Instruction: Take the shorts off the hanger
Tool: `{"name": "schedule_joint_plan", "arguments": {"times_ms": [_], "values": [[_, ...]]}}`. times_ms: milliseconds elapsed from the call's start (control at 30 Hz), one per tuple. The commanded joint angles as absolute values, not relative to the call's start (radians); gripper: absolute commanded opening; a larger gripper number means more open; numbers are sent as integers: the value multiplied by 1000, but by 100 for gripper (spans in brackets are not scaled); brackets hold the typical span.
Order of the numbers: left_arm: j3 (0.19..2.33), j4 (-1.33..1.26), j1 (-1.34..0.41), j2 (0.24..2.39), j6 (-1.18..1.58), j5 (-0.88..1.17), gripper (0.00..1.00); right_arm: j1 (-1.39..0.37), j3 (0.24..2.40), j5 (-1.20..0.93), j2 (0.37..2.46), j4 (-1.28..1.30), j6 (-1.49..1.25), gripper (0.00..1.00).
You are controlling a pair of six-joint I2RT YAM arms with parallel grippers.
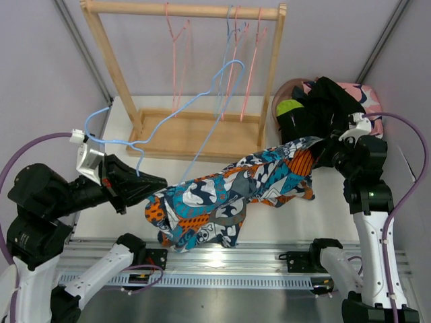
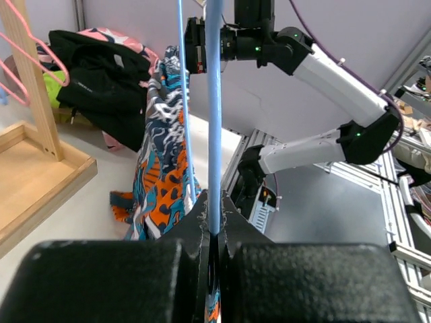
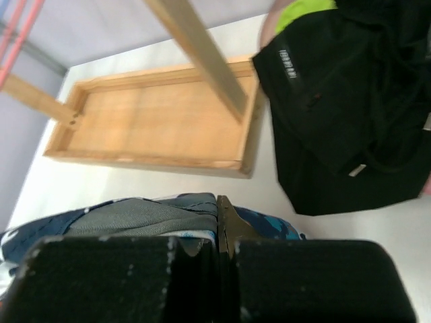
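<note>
Surface [image 1: 283,225]: its front edge lies close under the hanging cloth, so a drop could land on the rail, not the surface. Wooden rack [image 1: 113,64] w/ pink hangers stands just behind. The blue hanger's far end points up toward it, so a hard tug could swing wire into them. Multicolour shorts [image 1: 229,192] are stretched in air btwn both claws, in front of the rack, left end apparently on the hanger. Main risk: fabric snags on wire & drags the hanger instead of sliding off. Pile of shorts [image 1: 323,101] sits back right, beside the right arm, and the arm could knock it. Blue hanger [image 2: 214,101] is thin and may twist or slip. Left claw [image 2: 214,232] is clamped narrow on the hanger wire. Right claw [image 3: 222,222] is pinched tight on the shorts' edge; it's a small bite and prob could pull free.
</note>
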State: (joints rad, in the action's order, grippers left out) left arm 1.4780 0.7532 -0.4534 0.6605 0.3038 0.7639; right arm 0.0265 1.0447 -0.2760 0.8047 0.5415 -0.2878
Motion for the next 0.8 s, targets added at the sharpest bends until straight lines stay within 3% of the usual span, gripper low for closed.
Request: {"name": "schedule_joint_plan", "arguments": {"times_ms": [0,167,300,467,600,767], "values": [[1566,706,-476,615,362,841,0,93,1069,-230,830,517,-284,0],[1583,753,-479,638,324,744,0,87,1071,-382,787,454,-281,0],[1548,726,-477,646,324,452,0,-47,985,-754,666,286,-281,0],[1364,487,-477,649,337,149,0,-347,1076,-743,699,382,-232,0],[1227,138,-477,621,399,-144,0,-544,1170,-591,767,478,-166,0],[1258,63,-479,681,442,-115,0,-696,1219,-437,833,477,-141,0]]}}
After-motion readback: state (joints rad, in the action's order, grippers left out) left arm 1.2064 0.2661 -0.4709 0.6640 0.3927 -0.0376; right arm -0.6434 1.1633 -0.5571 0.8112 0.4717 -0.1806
